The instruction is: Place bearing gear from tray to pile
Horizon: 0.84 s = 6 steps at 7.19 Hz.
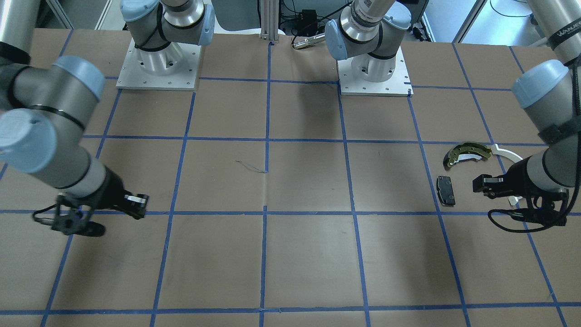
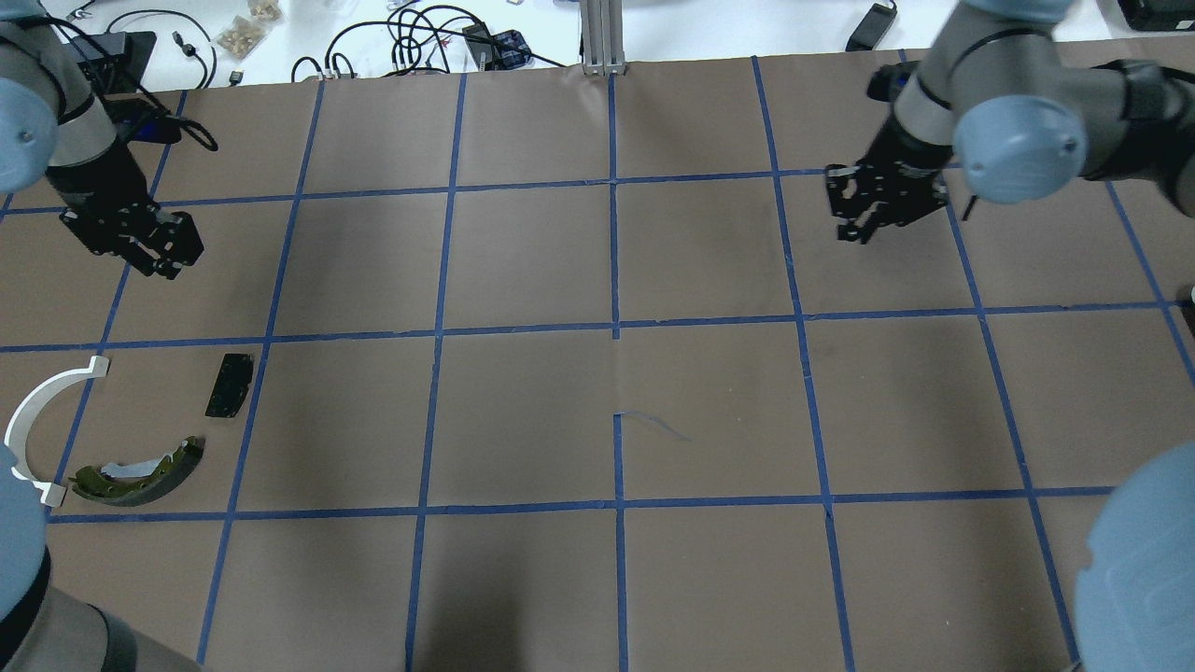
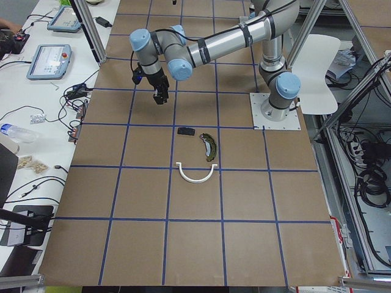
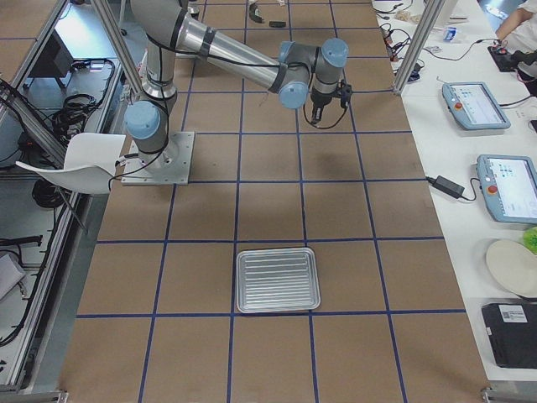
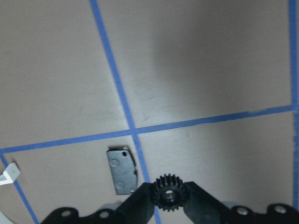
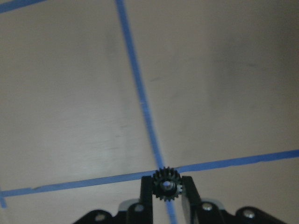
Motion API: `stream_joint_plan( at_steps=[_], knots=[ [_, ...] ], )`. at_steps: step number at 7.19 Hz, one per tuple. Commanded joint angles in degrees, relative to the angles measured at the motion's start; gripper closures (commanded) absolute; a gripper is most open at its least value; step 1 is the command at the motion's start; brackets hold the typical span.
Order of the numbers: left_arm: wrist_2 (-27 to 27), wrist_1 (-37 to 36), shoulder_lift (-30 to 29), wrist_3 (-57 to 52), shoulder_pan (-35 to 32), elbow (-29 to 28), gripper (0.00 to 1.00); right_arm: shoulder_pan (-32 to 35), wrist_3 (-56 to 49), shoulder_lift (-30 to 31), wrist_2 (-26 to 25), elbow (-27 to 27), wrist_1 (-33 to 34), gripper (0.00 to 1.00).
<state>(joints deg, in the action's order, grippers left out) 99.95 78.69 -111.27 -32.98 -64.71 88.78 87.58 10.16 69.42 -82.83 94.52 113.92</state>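
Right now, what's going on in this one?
The left tool grips a small black gear above the table, near the pile's black pad. The brake shoe and white arc lie close by. The right tool grips a second gear, well away from the tray. Neither gear is set down yet.

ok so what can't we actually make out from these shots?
Tray: shows whole only in the right side view, just a corner from overhead.
Left gear: lower teeth hidden in the left gripper, wrist view; too small to spot from overhead or front.
Right gear: same, in the right gripper.
White arc: middle hidden behind the left arm, front view.
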Motion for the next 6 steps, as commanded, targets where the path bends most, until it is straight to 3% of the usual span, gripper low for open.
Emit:
stream_joint_plan(
  at_steps=[1, 3, 4, 5, 6],
  knots=[
    [0.0, -12.9, -0.8, -6.3, 5.1, 8.0, 1.0, 16.0, 22.1, -4.1, 1.2, -0.5, 9.5, 1.0],
    [0.1, -20.9, -0.8, -10.0, 6.0, 14.9, 1.0, 24.6, 35.7, -8.2, 1.2, -0.5, 14.6, 1.0],
    [0.1, -21.1, -0.7, -10.1, 6.4, 16.5, 1.0, 27.4, 38.6, -10.8, 0.4, -0.1, 18.4, 1.0],
    [0.0, -20.8, -0.7, -10.5, 7.4, 17.9, 1.0, 27.6, 38.4, -11.6, 0.0, -0.5, 18.7, 0.84],
    [0.2, -20.9, 0.0, -12.5, 9.1, 19.7, 1.0, 27.6, 38.0, -11.9, -1.2, -0.7, 18.4, 0.35]
  ],
)
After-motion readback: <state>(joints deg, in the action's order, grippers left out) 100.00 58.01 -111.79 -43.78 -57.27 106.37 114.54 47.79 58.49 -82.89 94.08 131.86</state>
